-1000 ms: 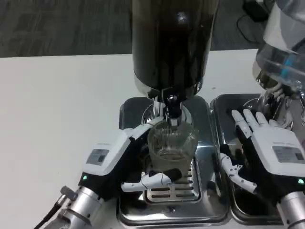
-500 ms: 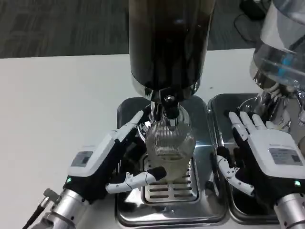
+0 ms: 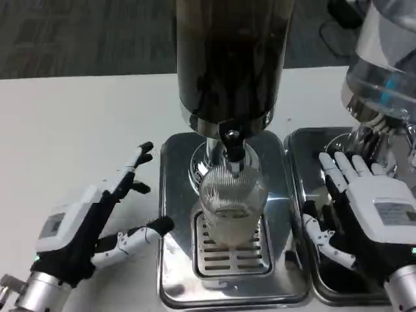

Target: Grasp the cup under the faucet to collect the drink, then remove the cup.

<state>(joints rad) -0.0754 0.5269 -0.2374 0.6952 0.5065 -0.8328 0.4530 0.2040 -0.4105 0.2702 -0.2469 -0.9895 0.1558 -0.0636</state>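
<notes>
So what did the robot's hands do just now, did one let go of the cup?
Yes. The left hand let go of the ribbed clear glass cup and drew back to the left over the white table, fingers spread. The cup stayed on the metal drip tray under the dark dispenser's faucet. The right hand stayed open over the neighbouring tray.

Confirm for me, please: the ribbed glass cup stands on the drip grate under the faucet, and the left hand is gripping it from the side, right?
Not quite. In the head view the ribbed glass cup does stand on the drip grate under the faucet, but the left hand is not gripping it: it is open over the white table, apart from the cup.
</notes>
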